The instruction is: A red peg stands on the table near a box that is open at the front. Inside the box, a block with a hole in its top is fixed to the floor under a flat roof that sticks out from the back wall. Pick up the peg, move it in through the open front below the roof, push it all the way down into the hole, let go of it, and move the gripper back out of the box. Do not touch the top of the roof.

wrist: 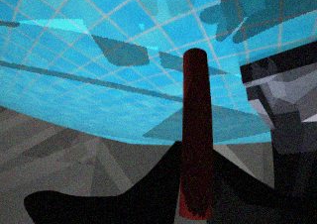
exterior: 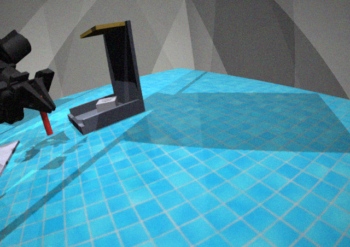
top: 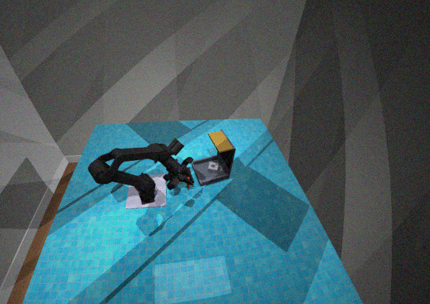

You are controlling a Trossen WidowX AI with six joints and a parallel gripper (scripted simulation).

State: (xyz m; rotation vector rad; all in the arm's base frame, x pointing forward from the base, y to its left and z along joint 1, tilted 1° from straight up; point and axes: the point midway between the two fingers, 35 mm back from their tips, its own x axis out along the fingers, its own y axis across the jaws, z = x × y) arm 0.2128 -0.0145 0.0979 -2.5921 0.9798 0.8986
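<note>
My gripper [top: 187, 181] [exterior: 46, 106] [wrist: 188, 148] is shut on the red peg [exterior: 47, 125] [wrist: 196, 95] and holds it by its upper part. The peg is close to upright, with its lower end a little above the table. It hangs just outside the open front of the dark grey box [top: 205, 173] [exterior: 112, 115], part of which shows at the right of the wrist view. Inside the box, the pale block [top: 210, 167] [exterior: 105, 106] with the hole in its top sits on the floor. The yellow roof [top: 220, 141] [exterior: 109, 27] is high above it on the back wall.
Low walls run along the sides of the box, and its tall back wall [top: 226, 163] [exterior: 134, 66] carries the roof. The arm's base stands on a pale plate [top: 134, 202] [exterior: 6, 153] on the blue tiled table [top: 114, 259] [exterior: 197, 199].
</note>
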